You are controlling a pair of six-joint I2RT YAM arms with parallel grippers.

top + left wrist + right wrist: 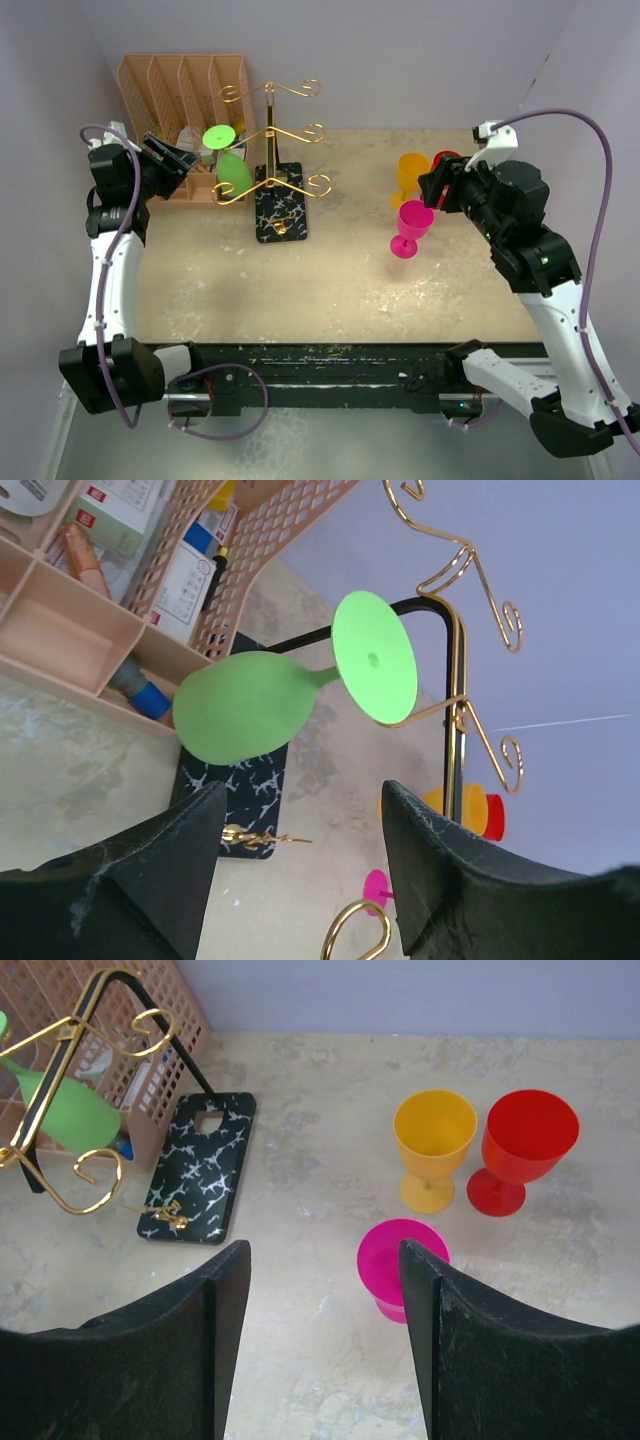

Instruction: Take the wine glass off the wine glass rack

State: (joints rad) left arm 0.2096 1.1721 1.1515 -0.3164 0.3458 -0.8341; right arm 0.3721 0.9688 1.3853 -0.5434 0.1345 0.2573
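A green wine glass (pixel 230 166) hangs upside down from a left hook arm of the gold wire rack (pixel 276 140), which stands on a black white-veined base (pixel 280 205). In the left wrist view the green glass (pixel 245 705) hangs just ahead of my open, empty left gripper (pixel 300 870), its foot (pixel 375 670) caught on the gold arm. My left gripper (pixel 172 155) is just left of the glass, apart from it. My right gripper (pixel 432 188) is open and empty above the pink glass (pixel 412 228), which also shows in the right wrist view (pixel 400 1260).
A tan slotted desk organiser (pixel 180 100) stands behind and left of the rack, close to my left gripper. An orange glass (pixel 411 175) and a red glass (pixel 446 160) stand upright at the right, by the pink one.
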